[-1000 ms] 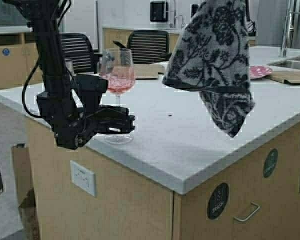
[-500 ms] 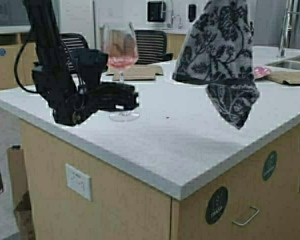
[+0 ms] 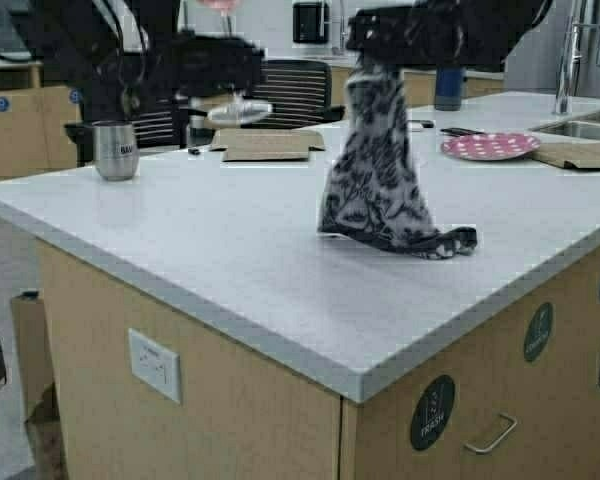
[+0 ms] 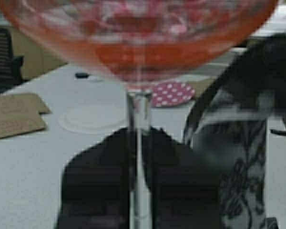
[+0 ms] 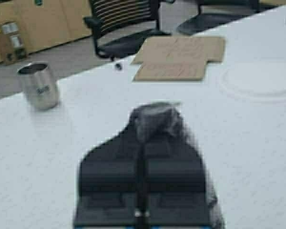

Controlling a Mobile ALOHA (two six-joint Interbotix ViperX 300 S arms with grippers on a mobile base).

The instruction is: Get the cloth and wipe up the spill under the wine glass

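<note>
The cloth [image 3: 380, 170] hung straight down from the right end effector [image 3: 375, 40], long axis vertical, its lower hem already crumpled on the desk [image 3: 230, 270] directly below that end effector and trailing a short way to its right. In the right wrist view the fingers [image 5: 114, 179] were closed together on a bunched fold of the fabric. The left end effector [image 3: 230, 65] sat well to the left of the right one, about level with it and a little farther back, clamped on the stem of the wine glass [image 4: 138, 71], which it held clear of the desk; the foot was off the surface and the bowl carried pink liquid. Judgement: the patch to be wiped lay below the raised glass, so left of the cloth's contact point; the right arm was the nearer one to drag the fabric that way. No spill was discernible on the desk. Beyond the left end effector stood a steel tumbler [image 3: 115, 150].
</note>
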